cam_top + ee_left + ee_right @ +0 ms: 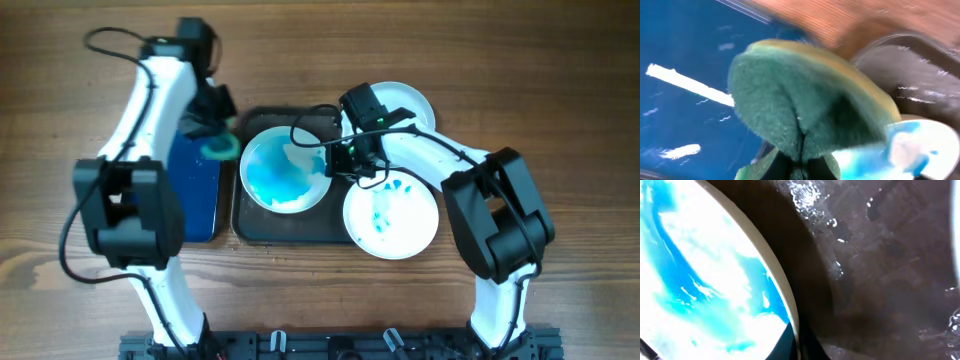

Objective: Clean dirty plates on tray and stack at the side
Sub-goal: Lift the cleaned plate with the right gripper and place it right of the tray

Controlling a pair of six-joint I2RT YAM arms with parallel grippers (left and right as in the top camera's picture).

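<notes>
Three plates are counted. The pale-rimmed plate (285, 172), the one most heavily covered in blue, is found inside the left half of the single dark grey tray (262, 228), which is set about the middle of the tabletop (560, 80). The spotted plate (392, 216) is seen at the tray's right end on the side toward the near edge, its rim overlapping the tray's rim. The third plate (410, 100) is placed at the tray's right end toward the far edge, partly hidden under the right arm and white where it shows. The right gripper (352, 168) is held at the right rim of the pale-rimmed plate, between it and the spotted plate. In the right wrist view that plate's rim is seen close against the wet tray floor (880, 270), and the fingers are closed on the rim. The left gripper (214, 138) is clenched on one green sponge (220, 150), which has a yellow backing and is creased where it is pinched. The sponge is held over the line between the two trays, just beside the left rim of the pale-rimmed plate. One blue-bottomed tray (195, 190) is laid just beside the grey tray, toward the left edge of the tabletop.
</notes>
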